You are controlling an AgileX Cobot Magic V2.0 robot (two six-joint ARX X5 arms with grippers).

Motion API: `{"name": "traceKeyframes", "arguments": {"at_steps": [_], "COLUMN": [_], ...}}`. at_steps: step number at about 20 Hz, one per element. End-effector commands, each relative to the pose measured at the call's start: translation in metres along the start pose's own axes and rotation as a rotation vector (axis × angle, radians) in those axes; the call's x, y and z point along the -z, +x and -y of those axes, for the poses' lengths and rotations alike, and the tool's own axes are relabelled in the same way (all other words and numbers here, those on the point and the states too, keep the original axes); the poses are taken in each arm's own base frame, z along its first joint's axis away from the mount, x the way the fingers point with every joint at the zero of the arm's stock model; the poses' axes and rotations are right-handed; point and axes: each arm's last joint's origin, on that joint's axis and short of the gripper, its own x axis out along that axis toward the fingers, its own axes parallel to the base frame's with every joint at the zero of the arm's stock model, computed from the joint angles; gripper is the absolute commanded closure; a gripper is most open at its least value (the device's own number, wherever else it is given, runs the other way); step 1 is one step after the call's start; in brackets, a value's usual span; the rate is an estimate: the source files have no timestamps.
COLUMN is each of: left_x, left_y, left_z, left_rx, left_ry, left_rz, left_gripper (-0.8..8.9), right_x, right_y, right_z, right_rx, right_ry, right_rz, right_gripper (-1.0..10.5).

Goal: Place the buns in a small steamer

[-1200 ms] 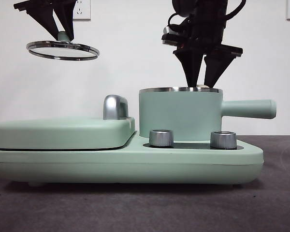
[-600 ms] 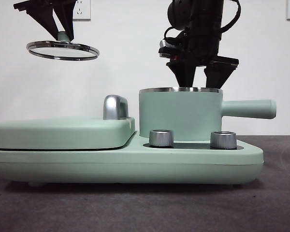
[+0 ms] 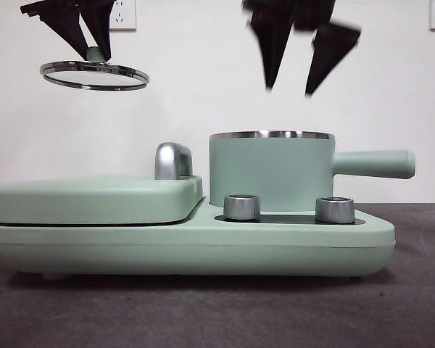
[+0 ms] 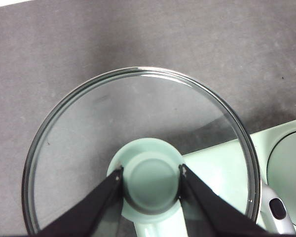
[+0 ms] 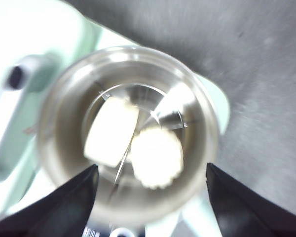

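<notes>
Front view pictures are showing the small steamer (image 3: 270, 170) sitting upright in the right bay of a mint-green cooker base (image 3: 203, 246), its straight handle being pointed to the right, beside a flat lidded griddle (image 3: 94, 199) with a chrome handle (image 3: 173, 160). Two steel knobs (image 3: 242, 206) are being shown on the base in front of the steamer. The right gripper (image 3: 288, 90) is being held above the open steamer, clear of its steel rim, with its jaws spread apart and nothing between them. In the right wrist view, blurred, both buns are being seen lying inside the steamer on its metal bottom: the smooth cream bun (image 5: 111, 130) just beside the pleated round bun (image 5: 157, 157), seemingly touching. The left gripper (image 4: 151, 177) is being held high above the griddle side, its jaws being clamped on the green knob (image 4: 151, 180) of the glass lid (image 4: 138, 113), which is being kept level in the air over the dark worktop (image 3: 217, 312).
</notes>
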Motion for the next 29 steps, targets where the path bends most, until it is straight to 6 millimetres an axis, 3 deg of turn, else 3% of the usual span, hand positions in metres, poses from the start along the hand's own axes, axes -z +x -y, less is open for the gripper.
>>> {"name": "traceKeyframes", "arguments": {"at_steps": [1,5,10,20,24,29], "left_x": [-0.005,-0.005,-0.005,0.0,0.008,0.016], "left_y": [-0.012,-0.011,-0.01,-0.01,-0.008,-0.005], "left_z": [0.005,0.013,0.035,0.103,0.134,0.169], "left_rx": [0.004,0.017,0.054,0.167,0.217,0.273], "left_ry": [0.009,0.024,0.067,0.197,0.258,0.331], "left_rz": [0.061,0.059,0.058,0.046,0.024,0.008], "left_gripper": [6.95,6.95,6.95,6.95,6.95,6.95], "right_x": [0.022,0.081,0.161,0.301,0.342,0.365], "right_y": [-0.02,-0.057,-0.077,-0.073,-0.076,-0.086], "right_z": [-0.002,0.001,0.009,0.02,0.023,0.025], "right_rx": [0.004,0.012,0.062,-0.078,-0.097,-0.116], "right_ry": [-0.018,-0.02,-0.018,0.001,-0.01,-0.017], "right_rz": [-0.057,-0.052,0.028,0.466,0.637,0.766], "right_gripper": [6.0,6.0,6.0,6.0,6.0,6.0]}}
